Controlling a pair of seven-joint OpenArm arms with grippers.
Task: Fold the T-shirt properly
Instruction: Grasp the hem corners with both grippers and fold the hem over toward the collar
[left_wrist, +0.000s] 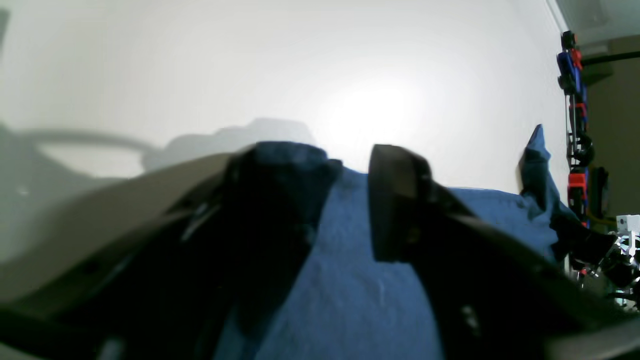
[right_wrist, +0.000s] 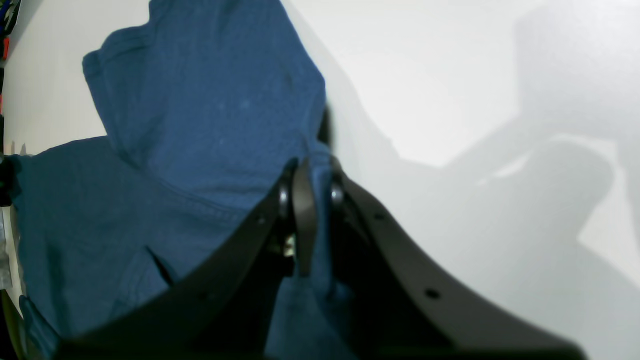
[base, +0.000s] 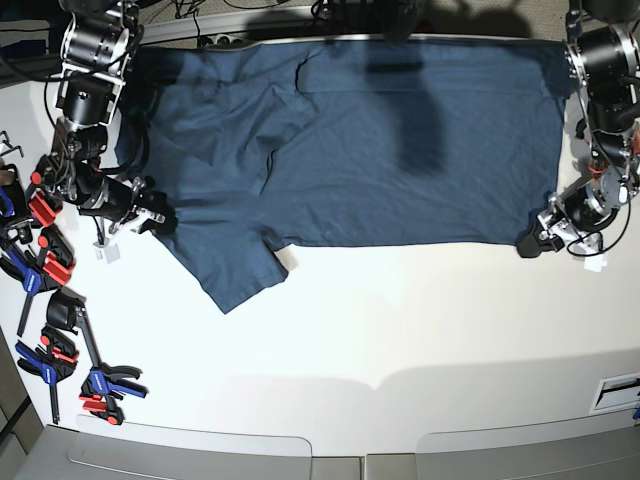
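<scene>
Base view: large dark navy-blue short-sleeved cotton T-shirt (base: 380, 140) spread flat across the far half of the white table (base: 400, 330), wrinkled, one sleeve pointing toward the near edge at the view's left. Right gripper (base: 158, 218) at the shirt's left-hand edge beside that sleeve, jaws together and clamped on a pinch of the fabric. Left gripper (base: 530, 243) at the shirt's right-hand near corner, touching the hem.

Right wrist view: right gripper (right_wrist: 310, 200) jaws shut tight, a fold of T-shirt (right_wrist: 200, 100) cloth pinched between them, sleeve lying beyond on the table (right_wrist: 450, 100).

Left wrist view: left gripper (left_wrist: 340, 200) jaws standing apart, blue T-shirt (left_wrist: 345, 280) fabric lying between and beneath them, not clamped. Red-and-blue spring clamps (base: 40, 270) lying on the table left of the shirt, well apart from it.
</scene>
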